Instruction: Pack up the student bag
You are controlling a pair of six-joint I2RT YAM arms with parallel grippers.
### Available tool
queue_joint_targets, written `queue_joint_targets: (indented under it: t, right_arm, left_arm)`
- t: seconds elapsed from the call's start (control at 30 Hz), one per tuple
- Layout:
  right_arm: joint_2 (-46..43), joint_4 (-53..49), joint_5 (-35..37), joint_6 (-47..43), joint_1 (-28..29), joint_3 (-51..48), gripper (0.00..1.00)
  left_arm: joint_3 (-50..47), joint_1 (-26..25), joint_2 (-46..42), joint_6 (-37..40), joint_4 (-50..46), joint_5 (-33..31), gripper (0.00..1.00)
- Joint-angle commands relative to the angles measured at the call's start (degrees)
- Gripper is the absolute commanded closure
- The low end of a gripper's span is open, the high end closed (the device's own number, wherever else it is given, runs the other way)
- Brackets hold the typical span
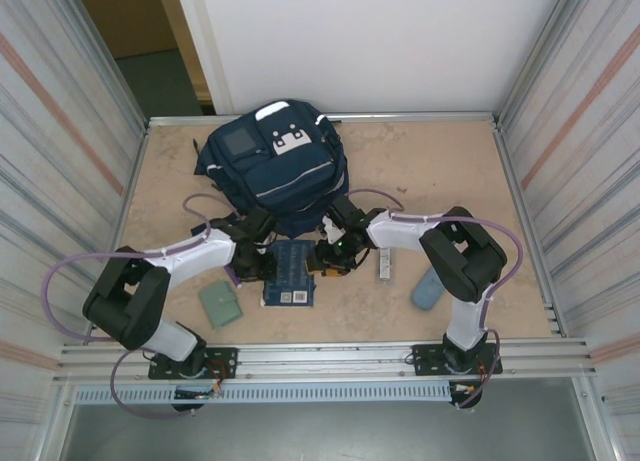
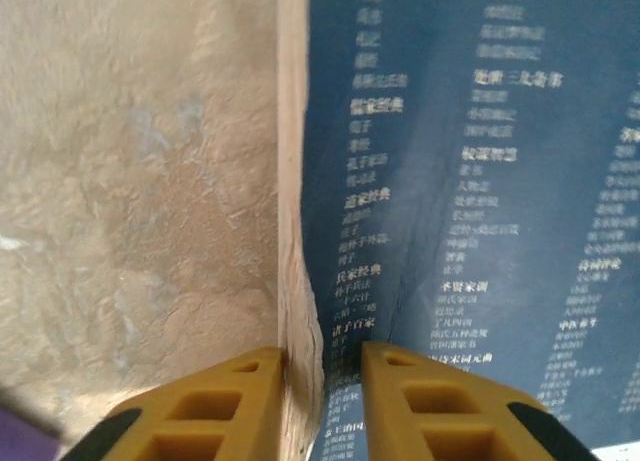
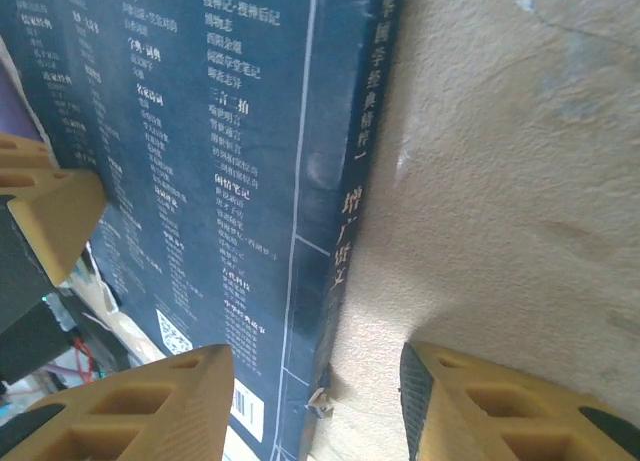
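Note:
The student bag [image 1: 270,166], a big navy backpack with white patches, lies at the back of the table. In front of it a flat dark-blue book [image 1: 290,273] with pale Chinese print lies between the two grippers. My left gripper [image 1: 262,264] is at the book's left edge. In the left wrist view its yellow fingers [image 2: 215,406] straddle the page edge [image 2: 295,311], one against the pages and one on the cover; the gripper [image 2: 322,353] is still closing on the book. My right gripper [image 3: 315,356] straddles the spine [image 3: 345,231], open and clear of it.
A small green flat item [image 1: 220,304] lies front left. A grey-blue pouch [image 1: 427,289] and a small pale object [image 1: 384,264] lie to the right of the book. Metal walls [image 1: 70,131] close in the beige table [image 1: 430,171] on both sides.

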Motion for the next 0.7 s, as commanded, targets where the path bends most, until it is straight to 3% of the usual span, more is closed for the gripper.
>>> queue_joint_targets:
  t: [0.0, 0.27, 0.4, 0.5, 0.67]
  right_arm:
    - [2.5, 0.4, -2.6, 3.1, -0.4, 0.0, 0.52]
    - [1.5, 10.0, -10.4, 4.0, -4.7, -6.5, 0.49]
    - [0.6, 15.0, -13.3, 4.3, -5.4, -9.2, 0.47]
    - [-0.6, 17.3, -13.6, 4.9, -5.2, -10.6, 0.46]
    - [-3.0, 20.1, -14.1, 4.8, -4.2, -11.6, 0.57]
  left_arm:
    - [-2.6, 0.2, 1.8, -0.3, 5.4, 3.8, 0.86]
    - [-6.2, 0.9, 4.6, -1.4, 14.9, 15.1, 0.94]
    - [-8.7, 2.3, 5.4, -1.5, 17.1, 16.6, 0.97]
    - [-9.6, 0.2, 4.2, -0.7, 18.3, 14.1, 0.98]
    - [-9.5, -0.1, 3.0, -1.2, 19.7, 16.6, 0.95]
